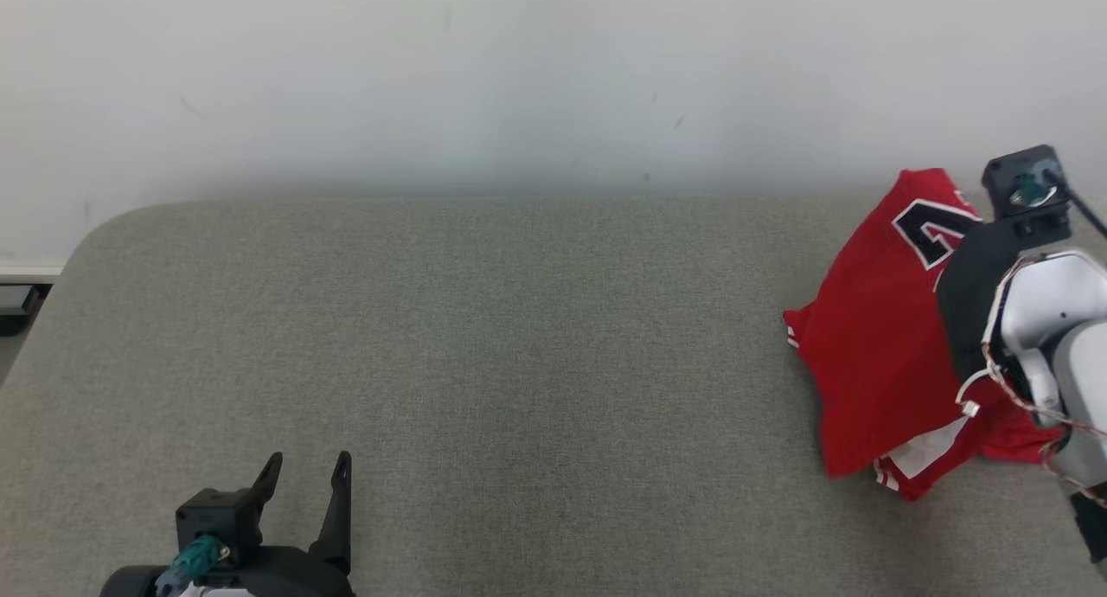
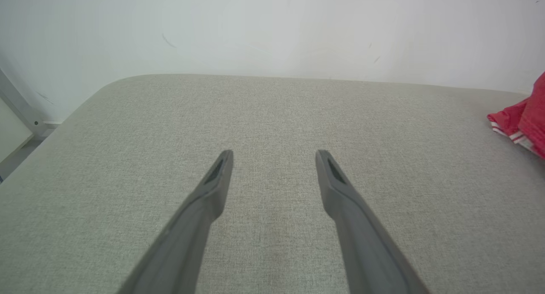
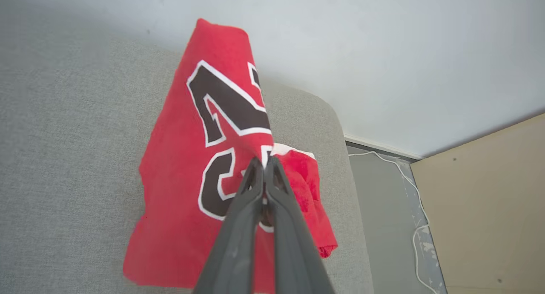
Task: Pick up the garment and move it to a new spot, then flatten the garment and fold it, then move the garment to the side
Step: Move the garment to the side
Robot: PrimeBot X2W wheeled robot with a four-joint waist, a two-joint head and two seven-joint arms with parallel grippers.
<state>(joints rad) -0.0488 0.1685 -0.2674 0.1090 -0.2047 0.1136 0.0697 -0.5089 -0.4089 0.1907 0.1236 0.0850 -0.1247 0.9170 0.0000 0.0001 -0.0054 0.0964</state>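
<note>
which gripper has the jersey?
The right gripper, pinched shut on the red jersey. The left gripper hangs open over the grey table, apart from the jersey.

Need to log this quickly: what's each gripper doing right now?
Left gripper: open, holding nothing.
Right gripper: shut on the red fabric jersey with black numerals.

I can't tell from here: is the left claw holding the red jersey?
No, the left gripper stands open over the bare grey padded surface, nothing between its jaws.

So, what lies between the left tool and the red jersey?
Nothing: only bare grey padded surface stretches from the open left tool to the red jersey, as the head view shows.
</note>
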